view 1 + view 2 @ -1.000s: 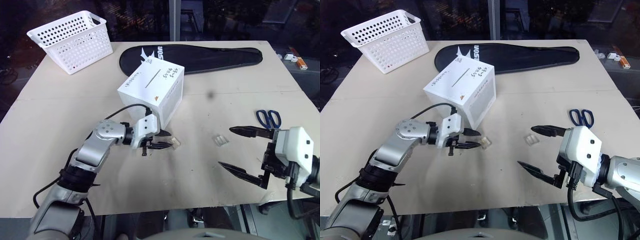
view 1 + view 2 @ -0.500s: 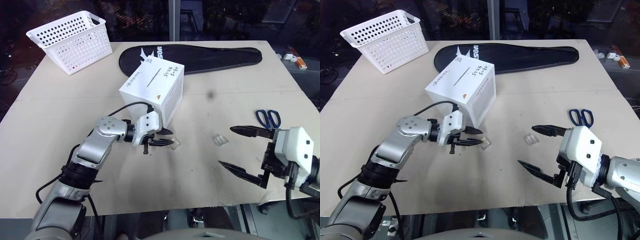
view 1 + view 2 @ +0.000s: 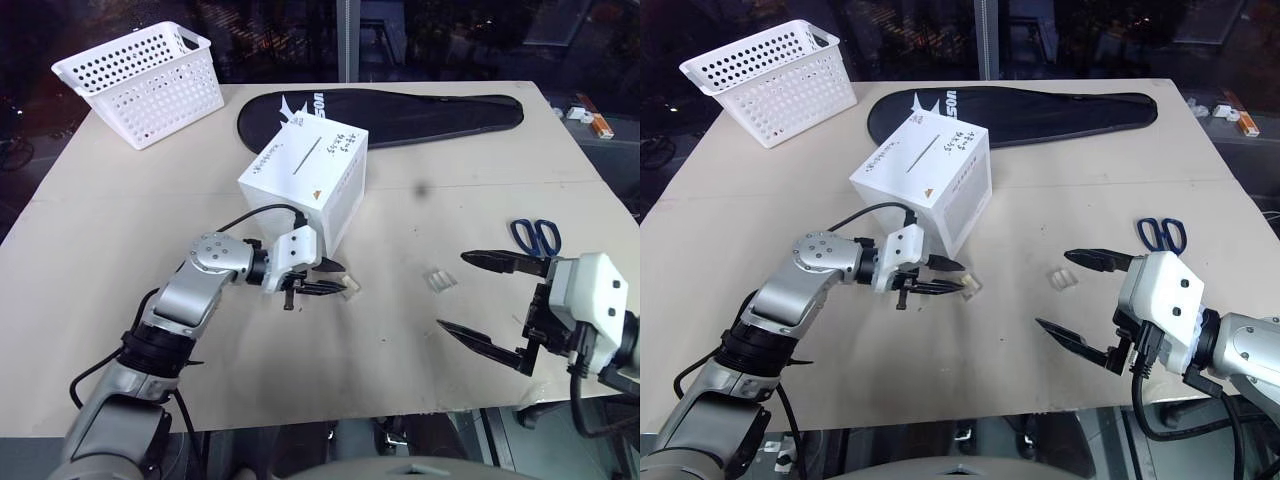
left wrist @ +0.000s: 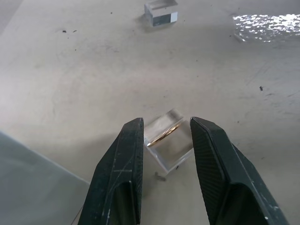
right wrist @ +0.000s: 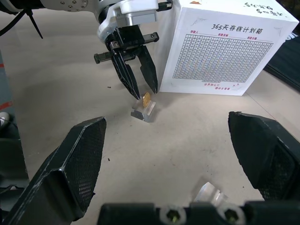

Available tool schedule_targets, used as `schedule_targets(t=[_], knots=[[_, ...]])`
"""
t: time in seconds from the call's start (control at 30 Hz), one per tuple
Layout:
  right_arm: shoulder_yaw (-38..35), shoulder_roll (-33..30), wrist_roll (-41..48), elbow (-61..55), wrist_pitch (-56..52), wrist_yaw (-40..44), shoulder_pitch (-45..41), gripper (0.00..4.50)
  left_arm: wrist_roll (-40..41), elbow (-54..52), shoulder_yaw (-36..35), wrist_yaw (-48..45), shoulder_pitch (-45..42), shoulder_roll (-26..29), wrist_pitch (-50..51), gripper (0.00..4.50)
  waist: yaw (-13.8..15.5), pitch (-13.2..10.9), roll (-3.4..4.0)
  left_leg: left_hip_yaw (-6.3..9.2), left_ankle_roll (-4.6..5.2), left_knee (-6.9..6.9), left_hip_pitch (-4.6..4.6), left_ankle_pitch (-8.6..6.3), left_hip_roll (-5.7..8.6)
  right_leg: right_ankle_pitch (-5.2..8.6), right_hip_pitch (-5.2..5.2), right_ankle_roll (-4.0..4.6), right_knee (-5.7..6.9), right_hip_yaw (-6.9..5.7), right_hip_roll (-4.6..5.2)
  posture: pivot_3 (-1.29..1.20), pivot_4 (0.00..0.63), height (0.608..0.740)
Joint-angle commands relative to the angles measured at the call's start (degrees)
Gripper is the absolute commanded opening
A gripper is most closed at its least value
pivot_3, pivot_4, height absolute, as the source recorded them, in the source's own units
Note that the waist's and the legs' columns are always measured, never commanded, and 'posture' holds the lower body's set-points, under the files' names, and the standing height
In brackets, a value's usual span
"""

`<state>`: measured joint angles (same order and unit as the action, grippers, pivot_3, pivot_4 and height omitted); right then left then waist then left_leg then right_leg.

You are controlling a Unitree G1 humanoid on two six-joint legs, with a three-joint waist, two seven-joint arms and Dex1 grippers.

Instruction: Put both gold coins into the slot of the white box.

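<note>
Down on the bench (image 3: 120, 240), just in front of the white box (image 3: 305, 185), the left gripper (image 4: 164, 140) has its jaws part-open and set either side of one of the gold coins (image 4: 165, 136), which stands on edge in its little clear stand; from the wrist view the fingers (image 4: 123, 164) look close to the stand walls, but I can't tell whether they have actually bitten, and the stand looks to be resting on the bench rather than lifted. The second coin stand sits empty, well apart toward the right side, nearer the right gripper (image 3: 480, 300), whose jaws hang wide open with nothing between them. These stands look featherlight and hard, smooth plastic, so I'd expect them to skate or flip out if squeezed off-centre, though a firm pinch shouldn't hurt them. The sensible hold, I think, is square across the coin's two opposite flat faces, near the middle, leaving an edge of it proud of the fingertips so it can be fed thin-edge first. The slot (image 3: 301, 156) runs diagonally across the box's top among the handwriting and looks narrow, so the coin will likely need lining up along it.
</note>
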<state>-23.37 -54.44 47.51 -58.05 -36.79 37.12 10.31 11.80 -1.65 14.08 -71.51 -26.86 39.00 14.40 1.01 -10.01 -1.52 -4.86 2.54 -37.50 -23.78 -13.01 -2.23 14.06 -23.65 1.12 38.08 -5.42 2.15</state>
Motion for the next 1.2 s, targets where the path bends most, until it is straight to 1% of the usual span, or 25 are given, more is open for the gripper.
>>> schedule_targets(t=[0.03, 0.43, 0.63, 0.67, 0.73, 0.77, 0.8, 1.2], knots=[[-0.7, -0.1, 0.3, -1.9, 0.9, -0.5, 0.1, 4.5, -0.3, -0.6, -0.5, 0.0, -1.3, 0.4, -0.5, 1.56, 0.0, 0.0, 0.0, 0.0, 0.0, 0.0, 0.0, 0.0, 0.0, 0.0, 0.0, 0.0, 0.0, 0.0, 0.0, 0.0, 0.15, 0.738], [-0.2, -0.2, 0.2, -1.9, 1.0, -0.9, -0.2, 4.5, -0.6, -0.5, -0.4, -0.4, -1.2, 0.3, -1.1, 1.56, 0.0, 0.0, 0.0, 0.0, -0.01, -0.01, 0.0, 0.01, 0.0, 0.0, 0.0, 0.0, 0.01, 0.0, 0.0, 0.0, 0.15, 0.738], [-0.2, -0.2, 0.3, -1.9, 0.9, -1.0, -0.2, 4.5, -1.8, 0.6, 0.2, -0.4, -0.9, 0.1, -3.0, 1.56, 0.0, 0.0, 0.0, 0.0, -0.02, -0.01, 0.0, 0.01, 0.0, 0.0, 0.0, 0.0, 0.01, 0.0, 0.0, 0.0, 0.15, 0.738], [-0.2, -0.2, 0.3, -1.9, 0.9, -1.0, -0.2, 4.5, -2.0, 1.0, 0.2, -0.4, -0.9, -0.1, -3.3, 1.28, 0.0, 0.0, 0.0, 0.0, -0.02, -0.01, 0.0, 0.01, 0.0, 0.0, 0.0, 0.0, 0.01, 0.0, 0.0, 0.0, 0.15, 0.738], [-0.2, -0.2, 0.4, -1.9, 0.9, -1.1, -0.3, 4.5, -2.2, 1.5, 0.3, -0.5, -0.9, -0.3, -4.0, 0.97, 0.0, 0.0, 0.0, 0.0, -0.02, -0.01, 0.0, 0.01, 0.0, 0.0, 0.0, 0.0, 0.01, 0.0, 0.0, 0.0, 0.15, 0.738], [-0.2, -0.2, 0.4, -1.9, 0.9, -1.1, -0.3, 4.5, -2.2, 1.7, 0.4, -0.7, -0.9, -0.3, -4.3, 0.74, 0.0, 0.0, 0.0, 0.0, -0.02, -0.01, 0.0, 0.01, 0.0, 0.0, 0.0, 0.0, 0.01, 0.0, 0.0, 0.0, 0.15, 0.738], [-0.2, -0.3, 0.4, -1.9, 0.9, -1.2, -0.2, 4.5, -2.2, 1.7, 0.5, -0.9, -0.8, -0.3, -4.6, 0.33, 0.0, 0.0, 0.0, 0.0, -0.02, -0.01, 0.0, 0.01, 0.0, 0.0, 0.0, 0.0, 0.01, 0.0, 0.0, 0.0, 0.15, 0.738], [-0.3, -0.6, 0.7, -1.9, 1.1, -1.5, 0.1, 4.5, -1.1, 1.7, -0.6, -2.5, 0.0, -0.4, -5.3, 0.33, 0.0, 0.0, 0.0, 0.0, -0.02, -0.01, 0.0, 0.01, 0.0, 0.0, 0.0, 0.0, 0.02, 0.0, -0.01, 0.0, 0.15, 0.738]])
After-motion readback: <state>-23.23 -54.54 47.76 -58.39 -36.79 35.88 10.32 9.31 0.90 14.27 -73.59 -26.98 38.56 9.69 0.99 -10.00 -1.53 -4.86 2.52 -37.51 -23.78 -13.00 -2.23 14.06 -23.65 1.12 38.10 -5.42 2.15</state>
